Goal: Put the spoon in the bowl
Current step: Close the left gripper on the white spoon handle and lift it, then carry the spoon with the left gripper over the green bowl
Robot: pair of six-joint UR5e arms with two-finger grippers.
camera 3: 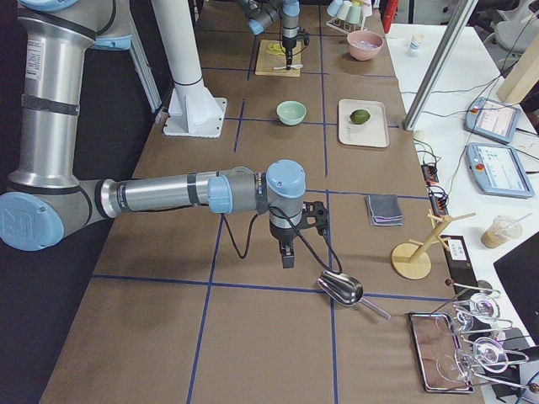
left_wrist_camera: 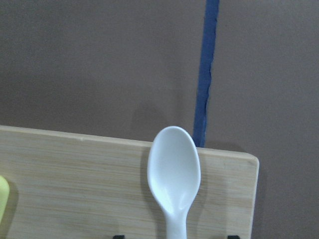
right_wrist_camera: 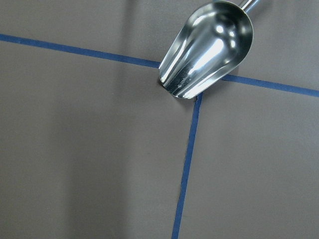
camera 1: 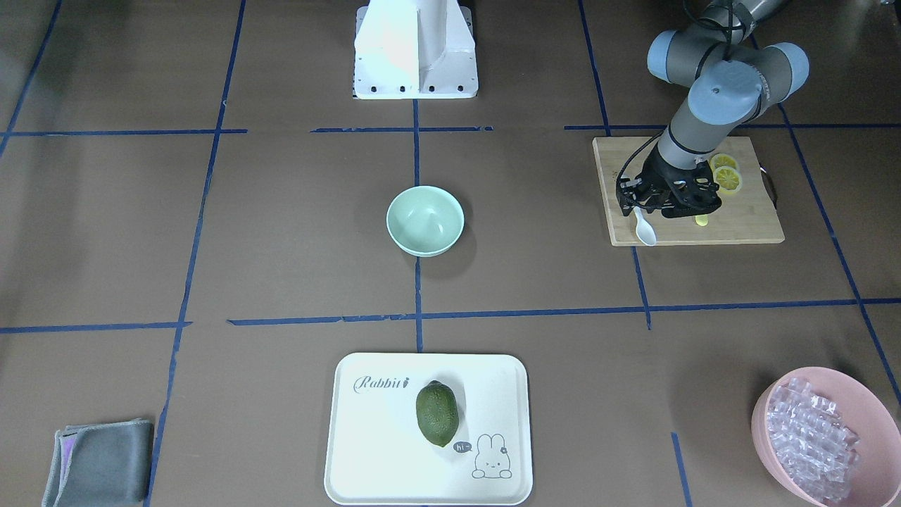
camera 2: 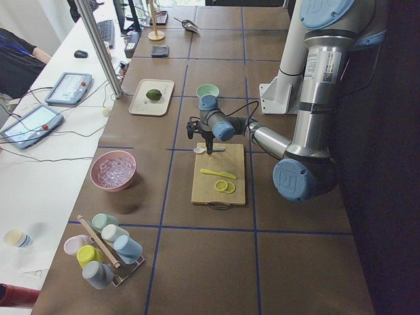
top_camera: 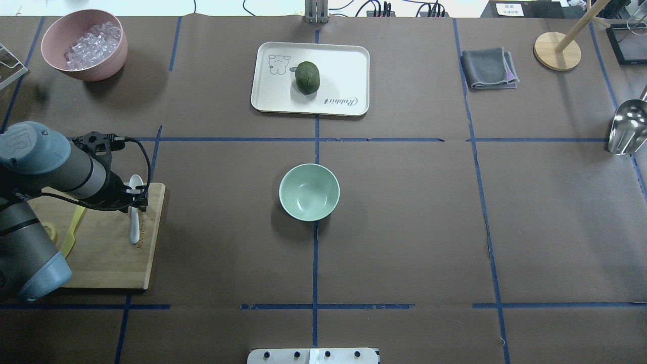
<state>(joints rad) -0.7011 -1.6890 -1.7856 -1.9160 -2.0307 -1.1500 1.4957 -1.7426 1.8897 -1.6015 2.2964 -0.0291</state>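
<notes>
spoon (left_wrist_camera: pixel 174 172) handle cut at L wrist view's btm, pink bowl (camera 1: pixel 869 405) cropped in front view, R fingers (camera 3: pixel 288 257) too small

Spoon (camera 1: pixel 644 227): white. Bowl (camera 1: pixel 425 220): plain mint green. Cutting board (camera 1: pixel 746 225): light wood grain. Table (camera 1: pixel 281 211): brown, blue tape grid.

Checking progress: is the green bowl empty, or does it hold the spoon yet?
Empty. The bowl is bare inside; the spoon is at the cutting board.
</notes>
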